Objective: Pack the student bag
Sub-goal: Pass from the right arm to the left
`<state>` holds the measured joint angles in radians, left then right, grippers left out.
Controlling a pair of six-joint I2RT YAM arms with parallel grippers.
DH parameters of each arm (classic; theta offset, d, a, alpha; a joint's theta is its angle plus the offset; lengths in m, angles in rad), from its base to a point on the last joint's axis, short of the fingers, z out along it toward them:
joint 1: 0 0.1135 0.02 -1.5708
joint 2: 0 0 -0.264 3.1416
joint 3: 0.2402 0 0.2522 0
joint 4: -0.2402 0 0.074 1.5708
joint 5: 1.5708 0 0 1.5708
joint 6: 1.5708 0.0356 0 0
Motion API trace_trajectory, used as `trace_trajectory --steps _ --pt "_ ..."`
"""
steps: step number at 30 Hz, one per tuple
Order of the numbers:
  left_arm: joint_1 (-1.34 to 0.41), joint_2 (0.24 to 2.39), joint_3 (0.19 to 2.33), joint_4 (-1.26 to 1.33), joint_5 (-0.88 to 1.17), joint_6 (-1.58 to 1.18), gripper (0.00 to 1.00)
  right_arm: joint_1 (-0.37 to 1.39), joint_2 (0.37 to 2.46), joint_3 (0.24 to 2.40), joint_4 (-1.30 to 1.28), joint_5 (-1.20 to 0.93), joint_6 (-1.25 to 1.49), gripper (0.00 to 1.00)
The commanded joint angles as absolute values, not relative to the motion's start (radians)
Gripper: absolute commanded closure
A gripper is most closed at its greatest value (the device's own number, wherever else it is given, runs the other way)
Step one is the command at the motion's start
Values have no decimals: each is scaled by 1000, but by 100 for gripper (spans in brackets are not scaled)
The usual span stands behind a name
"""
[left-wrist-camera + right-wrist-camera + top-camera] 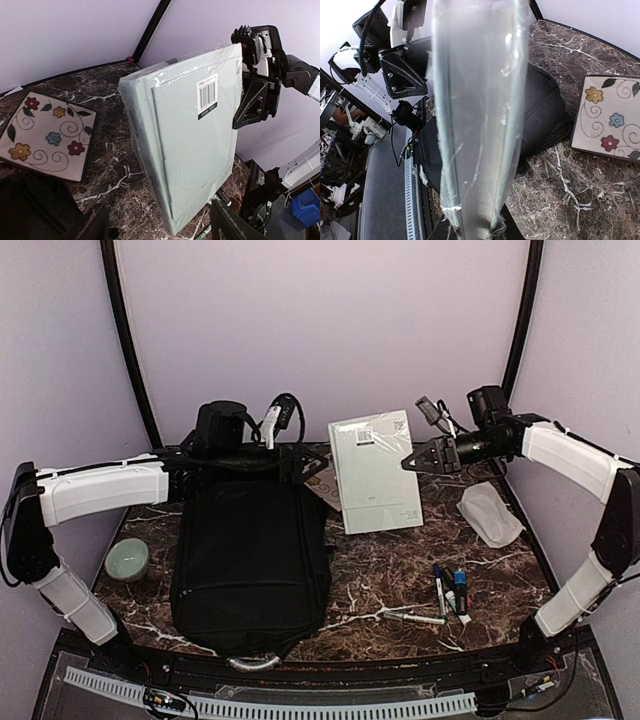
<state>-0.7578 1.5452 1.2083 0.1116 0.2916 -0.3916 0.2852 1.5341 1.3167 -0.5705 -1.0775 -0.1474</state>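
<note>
Right gripper (412,460) pinches a pale green, plastic-wrapped flat book (374,476) by one edge and holds it upright.
The left gripper (164,224) faces the book with fingers (232,224) spread wide, the book's lower corner between them; whether they touch it cannot be told. The large black soft fabric backpack (250,560) lies flat on the dark marble tabletop (500,570), just below the left gripper and well left of the right one. A square flower-painted plate (45,135) lies near the left gripper.
</note>
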Motion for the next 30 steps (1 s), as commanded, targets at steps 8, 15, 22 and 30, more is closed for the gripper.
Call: trace_trajectory --steps 8,15,22,30 --pt "-751 1661 1250 294 509 -415 29 292 1561 1293 -219 -1311 119 100" --pt "-746 1704 1246 406 600 -508 31 313 1578 1269 -148 -1315 185 100" --pt "-742 1745 1284 495 721 -617 55 313 1614 1274 -146 -1285 190 100" --pt "-740 1764 1288 619 804 -723 95 312 1640 1279 -148 -1262 206 97"
